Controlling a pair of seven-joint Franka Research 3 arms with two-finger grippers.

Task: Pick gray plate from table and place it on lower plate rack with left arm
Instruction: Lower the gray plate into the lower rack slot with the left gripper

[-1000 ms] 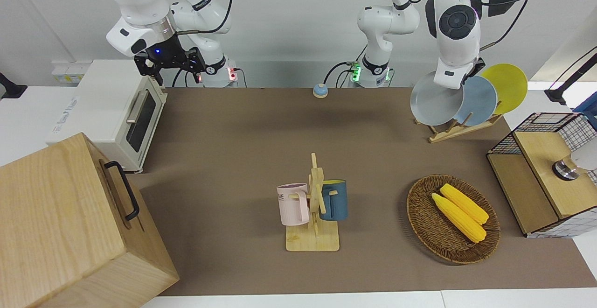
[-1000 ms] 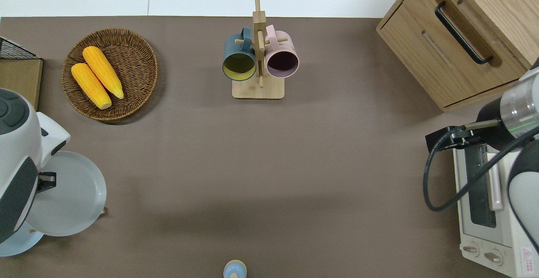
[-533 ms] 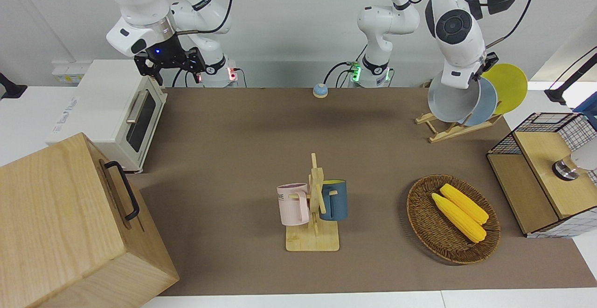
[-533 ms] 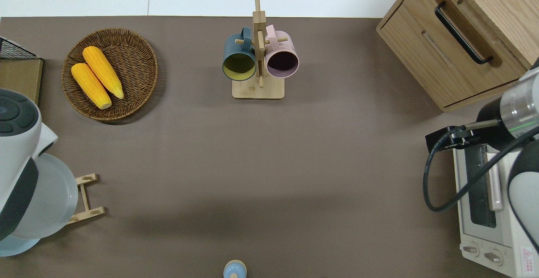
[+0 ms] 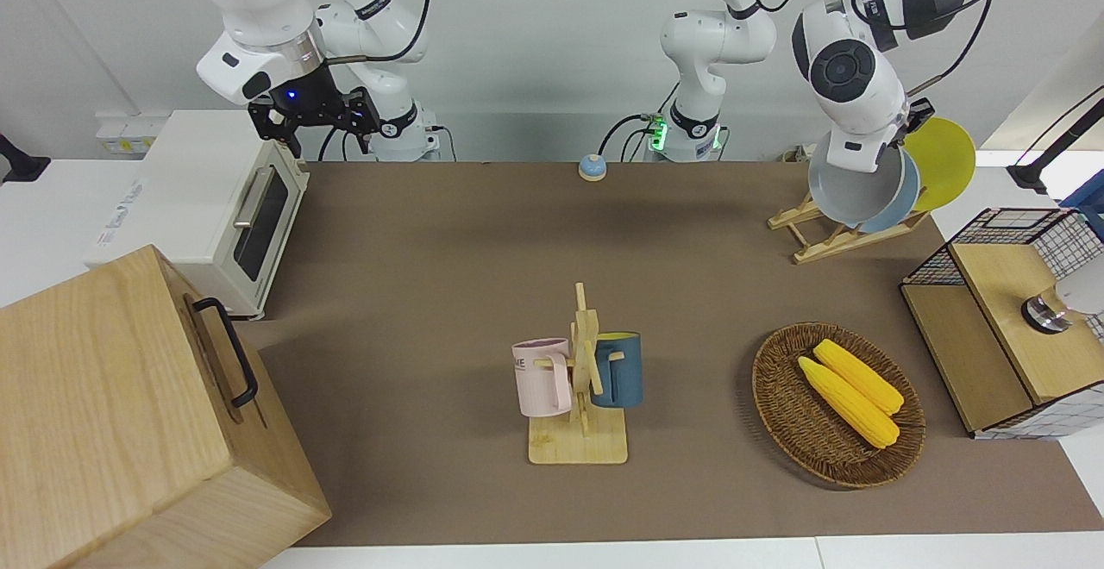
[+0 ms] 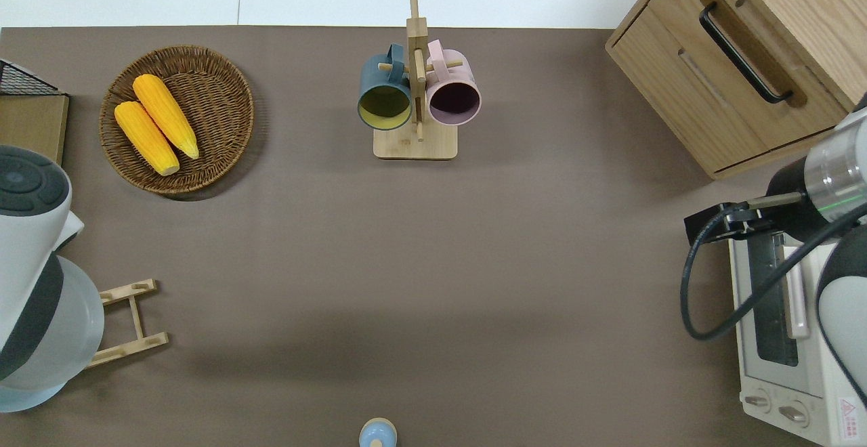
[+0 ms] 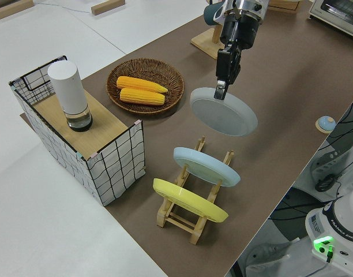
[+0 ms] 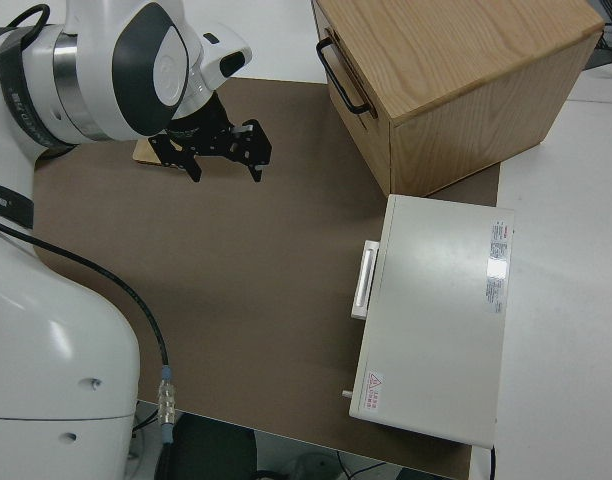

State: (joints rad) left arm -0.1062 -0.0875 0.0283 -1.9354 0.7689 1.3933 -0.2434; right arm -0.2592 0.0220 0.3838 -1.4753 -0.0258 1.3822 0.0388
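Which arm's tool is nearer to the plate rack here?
The left. The left tool holds the gray plate by its rim above the plate rack; the right arm is parked at the table's opposite end.

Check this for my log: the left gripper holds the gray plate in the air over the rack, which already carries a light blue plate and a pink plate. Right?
One detail is wrong: the second plate is the yellow plate, not pink, as the left side view shows. The left gripper does hold the gray plate in the air over the rack, which also carries the light blue plate.
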